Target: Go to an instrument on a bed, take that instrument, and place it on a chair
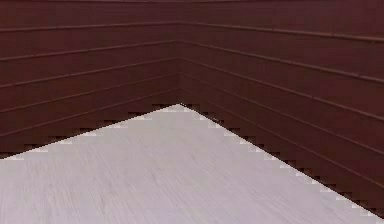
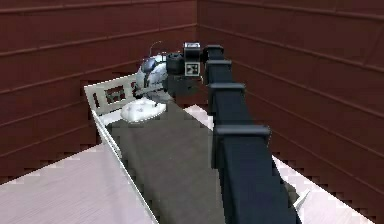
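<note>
In the arm side view my dark arm (image 2: 235, 120) reaches out over a bed (image 2: 175, 155) with a dark cover and a white headboard (image 2: 108, 95). At its far end stand the two white marked squares (image 2: 190, 60), and left of them is the gripper (image 2: 160, 78). A rounded grey-blue thing with a thin dark part (image 2: 150, 68) hangs at the gripper's far end, above the white pillow (image 2: 143, 108) and clear of the bed. The gripper holds it. Its shape is too small to name.
Dark red plank walls (image 1: 90, 60) meet in a corner ahead in the forward view, with pale bare floor (image 1: 170, 170) before them. In the arm side view the bed stands against the same red walls (image 2: 300, 60), with pale floor (image 2: 70, 190) at its left.
</note>
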Robot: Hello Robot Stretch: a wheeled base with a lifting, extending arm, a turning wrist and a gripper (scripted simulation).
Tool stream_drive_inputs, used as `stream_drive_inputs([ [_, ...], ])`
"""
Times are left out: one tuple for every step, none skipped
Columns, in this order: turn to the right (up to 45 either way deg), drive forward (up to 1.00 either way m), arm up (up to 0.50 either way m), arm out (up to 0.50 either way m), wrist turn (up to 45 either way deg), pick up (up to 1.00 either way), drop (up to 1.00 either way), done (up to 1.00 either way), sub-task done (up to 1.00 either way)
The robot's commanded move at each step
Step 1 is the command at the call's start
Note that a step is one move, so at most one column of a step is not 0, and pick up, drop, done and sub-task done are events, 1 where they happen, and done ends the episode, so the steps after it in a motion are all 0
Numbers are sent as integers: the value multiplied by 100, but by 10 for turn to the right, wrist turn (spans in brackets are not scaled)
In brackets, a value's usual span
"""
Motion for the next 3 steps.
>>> stream_drive_inputs([
  [0,0,0,0,-450,0,0,0,0],
  [0,0,0,0,-450,0,0,0,0],
  [0,0,0,0,-90,0,0,0,0],
])
